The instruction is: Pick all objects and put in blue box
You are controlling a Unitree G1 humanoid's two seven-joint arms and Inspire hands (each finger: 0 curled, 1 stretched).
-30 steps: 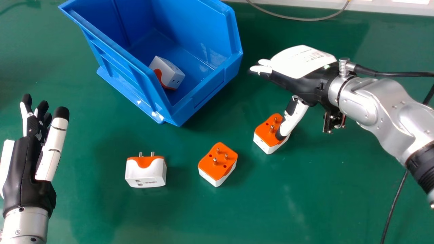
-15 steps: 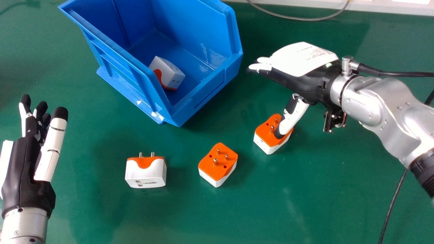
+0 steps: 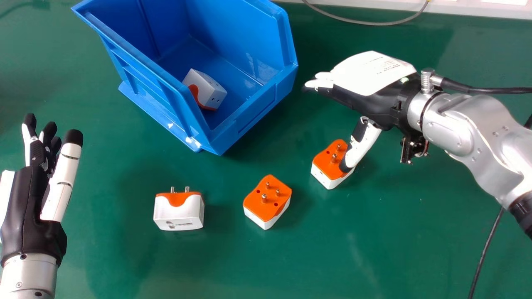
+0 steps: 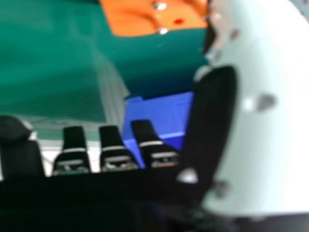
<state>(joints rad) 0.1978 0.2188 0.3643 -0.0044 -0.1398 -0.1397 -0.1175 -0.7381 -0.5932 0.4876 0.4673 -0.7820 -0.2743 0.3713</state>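
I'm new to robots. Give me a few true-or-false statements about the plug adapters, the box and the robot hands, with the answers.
1. One adapter is inside the blue box. True.
2. Four adapters lie outside the box. False: there are three, a left one, a middle one and a right one.
3. The middle one of those three has its metal prongs pointing up. True.
4. The left robot hand is reaching into the box. False: the left robot hand is off to the left of the box.
5. The right robot hand has its thumb at the right adapter. True.
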